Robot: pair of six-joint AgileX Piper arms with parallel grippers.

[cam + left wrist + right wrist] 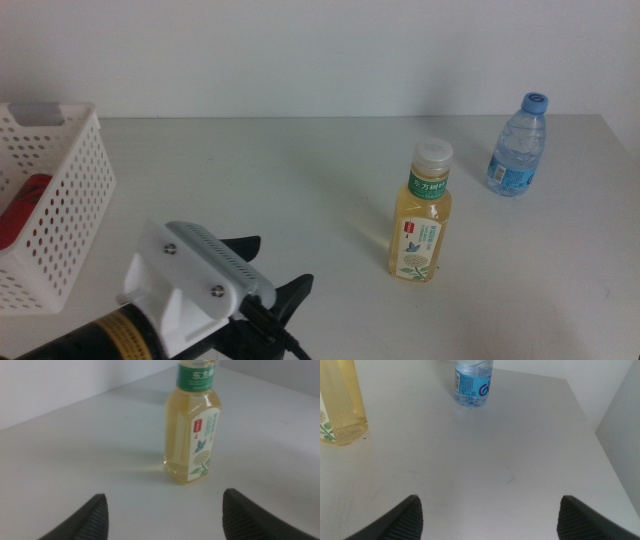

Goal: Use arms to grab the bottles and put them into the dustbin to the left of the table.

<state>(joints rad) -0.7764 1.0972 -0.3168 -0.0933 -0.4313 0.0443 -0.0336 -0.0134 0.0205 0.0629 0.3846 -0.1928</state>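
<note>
On the table (300, 170), middle view: the yellow tea bottle (421, 215) stands upright, the water bottle (519, 147) behind it; a red can (25, 205) already lies in the dustbin (70, 200). The left gripper (272, 280) is seen low, jaws spread. Left wrist view: the tea bottle is framed between open jaws, not yet reached; an advance, then closing, is judged next. Right wrist view: the right gripper (487, 520) is held open and empty.
</note>
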